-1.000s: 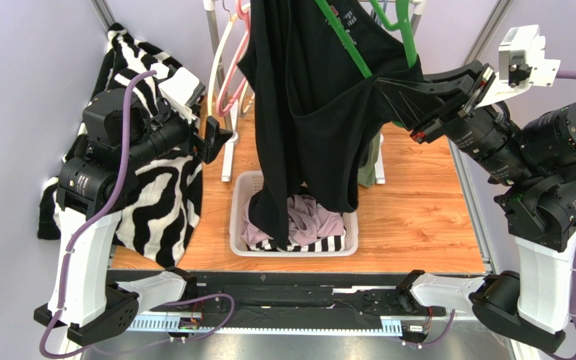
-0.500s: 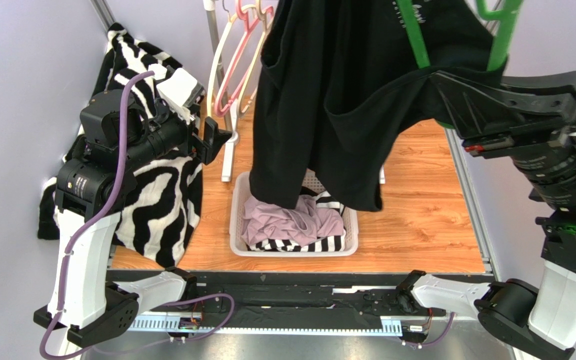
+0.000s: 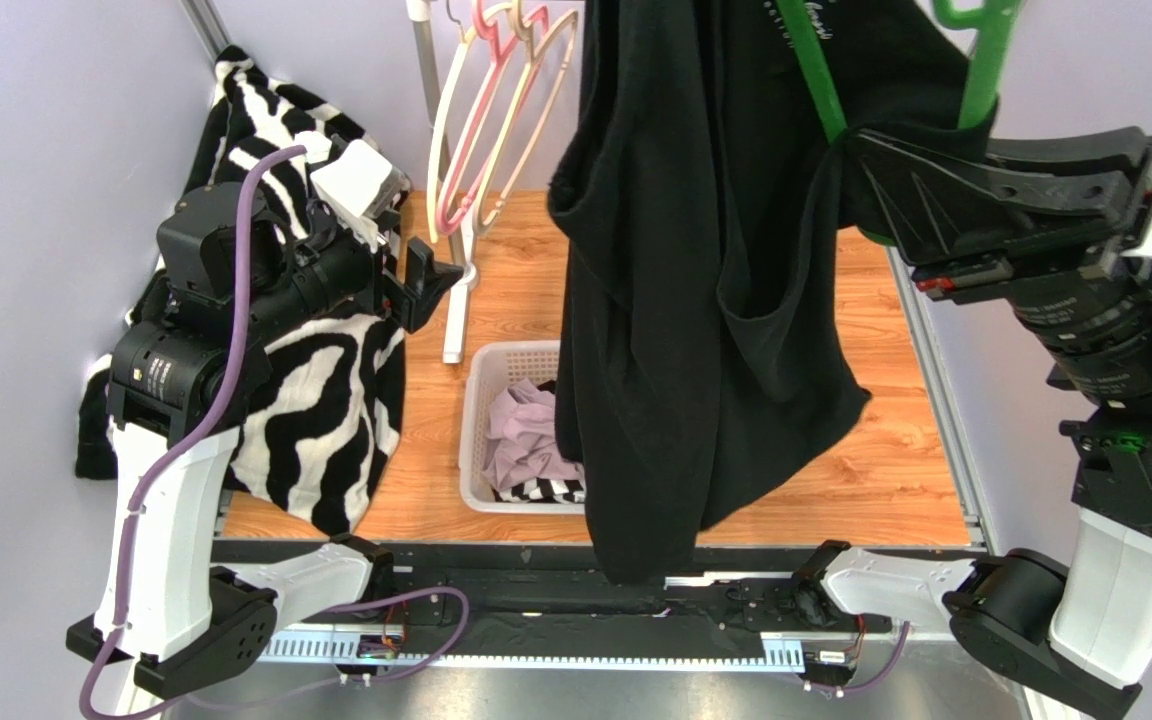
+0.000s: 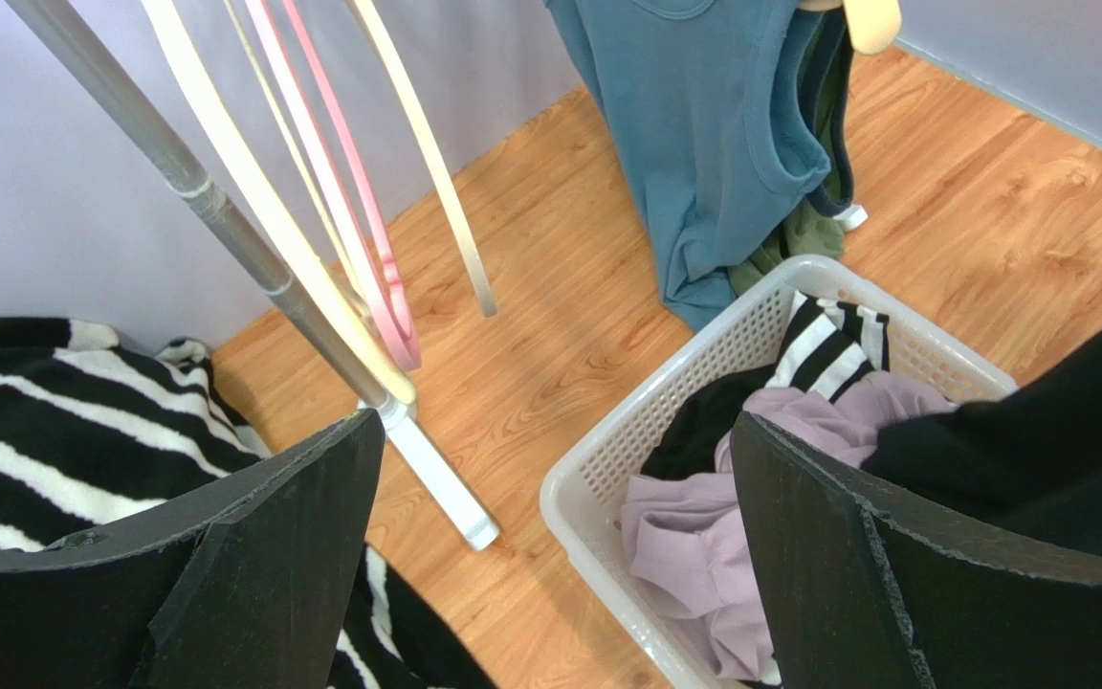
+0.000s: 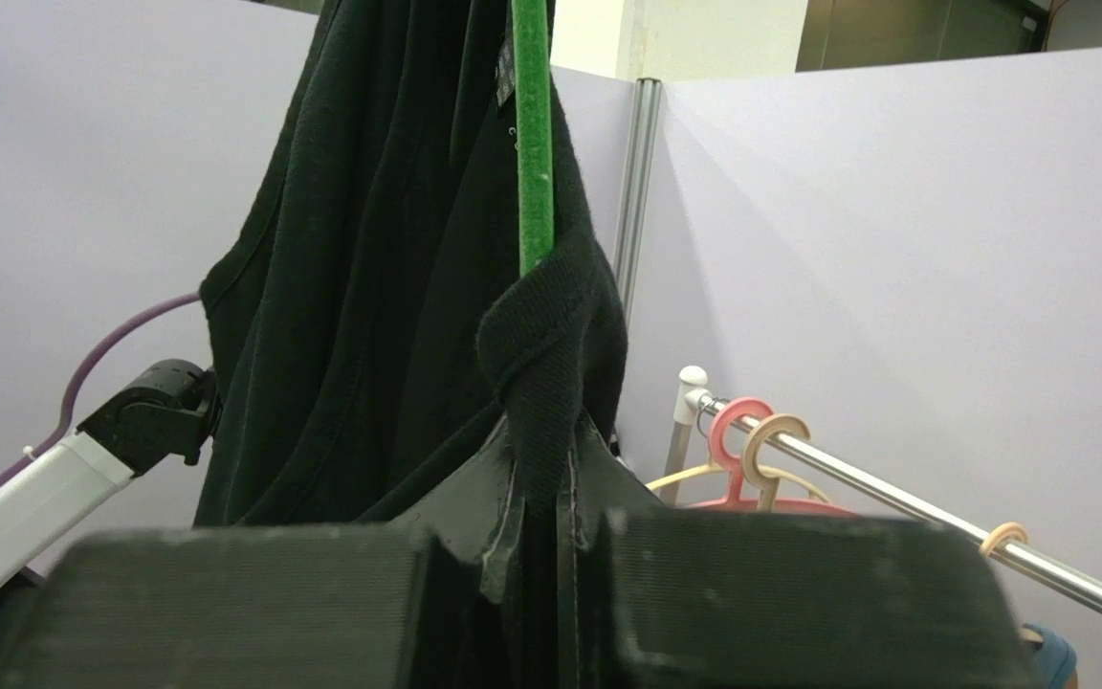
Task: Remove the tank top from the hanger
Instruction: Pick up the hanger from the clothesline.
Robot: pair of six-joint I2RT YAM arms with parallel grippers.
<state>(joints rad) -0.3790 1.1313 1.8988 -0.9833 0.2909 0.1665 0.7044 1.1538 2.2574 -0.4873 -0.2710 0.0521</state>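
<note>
**Top view with both wrist views.** The black tank top (image 3: 702, 300) hangs in the air above the desk (image 3: 883, 450), draped from the green hanger (image 3: 812, 68). Its hem is free and hides the right part of the white basket (image 3: 480, 435) from above.

The right jaws are closed narrow on the garment's shoulder strap, just where the strap loops around the hanger's green arm. In the right wrist view the cloth is pinched between the fingers (image 5: 787, 596), and the green arm rises straight out of the pinch. You cannot tell whether the jaws grip that arm as well as the cloth.

The left jaws stand wide and hold nothing. They are beside the zebra-striped cloth (image 3: 312, 390) and well apart from the tank top.

**Hazards, as judged:**
- **Hanger comes along.** Nothing else steadies the hanger, so any pull by the right jaws is likely to carry hanger and garment together and leave the strap looped.
- **Strap strain.** A pull across the green arm would tighten the loop and stretch the strap.
- **Far strap.** You cannot see how it sits, and it may hold after the near one slips.
- **Loose hem.** If lowered, the hem could catch on the basket rim.
</note>
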